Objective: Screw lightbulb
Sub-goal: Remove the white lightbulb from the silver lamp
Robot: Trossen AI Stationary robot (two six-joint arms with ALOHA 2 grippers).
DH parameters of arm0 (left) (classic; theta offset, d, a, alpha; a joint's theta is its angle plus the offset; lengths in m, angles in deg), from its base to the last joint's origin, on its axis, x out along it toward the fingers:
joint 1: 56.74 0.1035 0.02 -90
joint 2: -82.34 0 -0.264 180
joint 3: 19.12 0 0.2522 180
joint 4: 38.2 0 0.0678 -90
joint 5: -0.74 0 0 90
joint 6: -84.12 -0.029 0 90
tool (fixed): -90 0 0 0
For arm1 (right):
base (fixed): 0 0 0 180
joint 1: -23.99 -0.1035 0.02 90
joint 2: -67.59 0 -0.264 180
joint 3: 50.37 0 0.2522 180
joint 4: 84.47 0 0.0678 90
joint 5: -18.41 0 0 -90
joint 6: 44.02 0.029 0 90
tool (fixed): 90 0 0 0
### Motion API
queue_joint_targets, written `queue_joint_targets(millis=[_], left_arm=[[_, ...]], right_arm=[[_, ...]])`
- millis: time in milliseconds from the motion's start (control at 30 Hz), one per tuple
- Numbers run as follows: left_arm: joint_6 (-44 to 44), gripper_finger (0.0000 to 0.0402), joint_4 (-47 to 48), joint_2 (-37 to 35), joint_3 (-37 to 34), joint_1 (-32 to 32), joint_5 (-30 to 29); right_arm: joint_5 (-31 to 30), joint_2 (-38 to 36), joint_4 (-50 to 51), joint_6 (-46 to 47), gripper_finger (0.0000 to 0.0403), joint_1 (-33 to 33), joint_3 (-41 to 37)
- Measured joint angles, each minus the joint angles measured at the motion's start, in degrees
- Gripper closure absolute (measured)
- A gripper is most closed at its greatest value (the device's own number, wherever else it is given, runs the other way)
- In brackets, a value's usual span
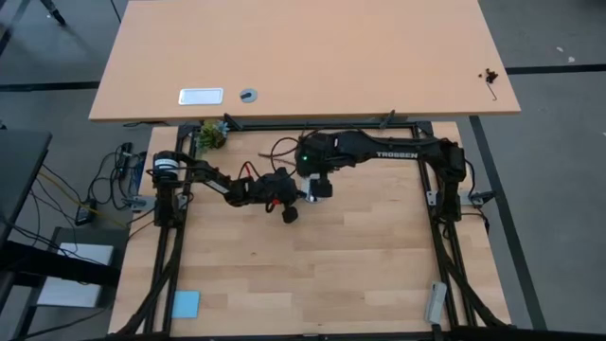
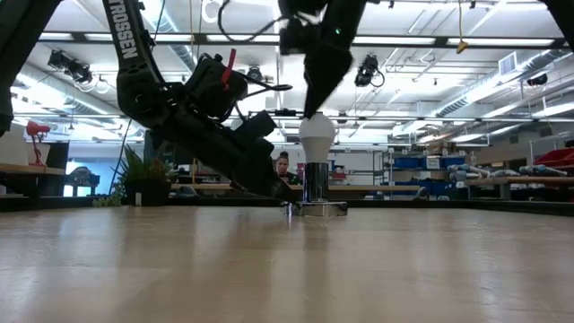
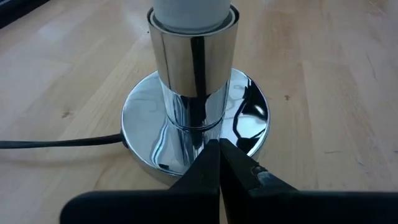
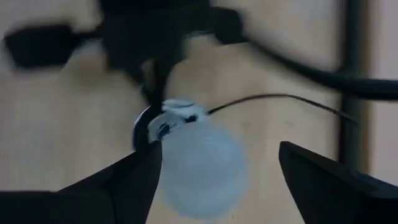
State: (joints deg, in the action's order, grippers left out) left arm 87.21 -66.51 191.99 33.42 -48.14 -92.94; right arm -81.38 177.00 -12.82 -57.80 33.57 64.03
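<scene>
The white frosted lightbulb (image 2: 316,135) stands upright with its narrow end in the chrome socket's sleeve (image 3: 194,68). The sleeve rises from a round silver base disc (image 3: 249,118) with a black cord (image 3: 56,142), on the wooden table. My right gripper (image 4: 219,152) hangs above the bulb (image 4: 199,171), pointing down, open, with a finger on either side of the bulb. My left gripper (image 3: 219,155) is shut, low on the table's left side of the socket. It also shows in the high view (image 1: 295,197) and the low view (image 2: 287,199). My left gripper sets its shut fingertips on the base disc's rim (image 3: 219,138), on the side facing the table's left. It comes in slanting down from the table's left. The disc lies flat on the table. My right gripper has one finger (image 4: 146,171) close against the bulb's side, and I cannot tell whether it touches. The other finger stands clear.
A small potted plant (image 1: 213,134) stands at the table's far left corner, and a blue card (image 1: 187,303) lies near the front left. A second table (image 1: 303,57) stands beyond. A person (image 2: 283,166) shows in the room behind.
</scene>
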Motion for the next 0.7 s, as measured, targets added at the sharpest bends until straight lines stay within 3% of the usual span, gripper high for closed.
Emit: queue_joint_targets(millis=[100, 267, 400, 700], left_arm=[[0.04, 0.0399, 0.02, 0.0, 0.0, 0.0, 0.09], [0.08, 0.0399, -0.11, 0.01, 0.0, 0.0, 0.06], [0.1, 0.0399, -0.12, 0.02, 0.0, 0.0, 0.02], [0.09, 0.0399, -0.05, 0.02, 0.0, 0.0, -0.11]], right_arm=[[-2.23, -0.03, 2.29, 14.82, 0.0065, -0.41, 2.34], [1.06, -0.01, 3.04, 32.57, 0.0062, 0.09, 2.12], [-1.76, 1.63, 3.04, 36.36, 0.0073, 0.08, 0.83], [0.75, 3.89, 3.75, 33.43, 0.0105, 0.3, 0.83]])
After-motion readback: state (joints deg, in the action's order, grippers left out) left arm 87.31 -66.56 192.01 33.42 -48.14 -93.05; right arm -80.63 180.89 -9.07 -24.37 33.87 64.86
